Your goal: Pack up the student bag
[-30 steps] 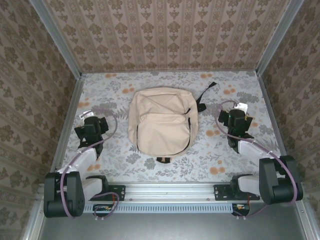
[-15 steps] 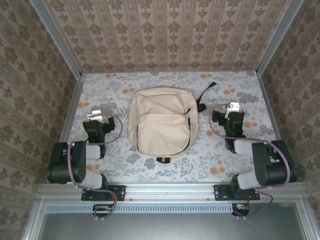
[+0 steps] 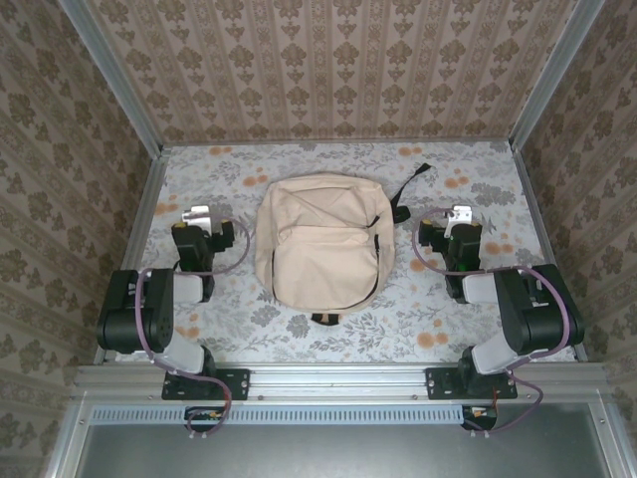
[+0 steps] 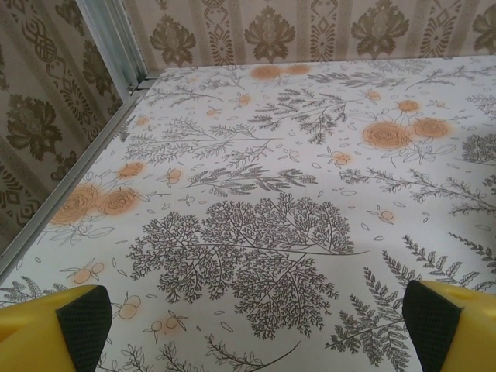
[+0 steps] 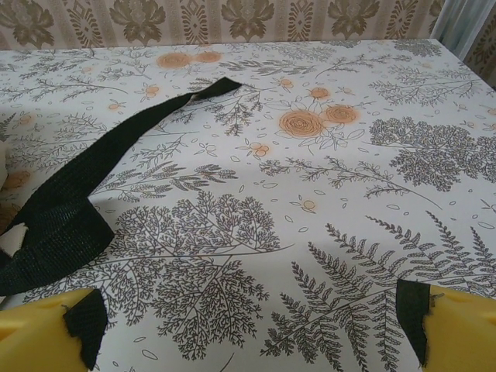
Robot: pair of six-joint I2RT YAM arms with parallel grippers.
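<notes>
The floral-print table [image 3: 438, 299], enclosed by wallpapered walls, carries the student bag [image 3: 320, 244] lying flat at centre, between the two arms. The left gripper [image 4: 249, 322] and right gripper [image 5: 252, 318] stand wide apart and hold nothing, one on each side of the bag. Expect soft, limp fabric that sags when lifted. Grasp the black strap [image 5: 77, 201] or a zipper edge rather than a flat panel.

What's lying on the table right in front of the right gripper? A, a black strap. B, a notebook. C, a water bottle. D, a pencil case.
A: in the right wrist view a black strap lies flat on the floral table, just ahead of the open right gripper.
</notes>
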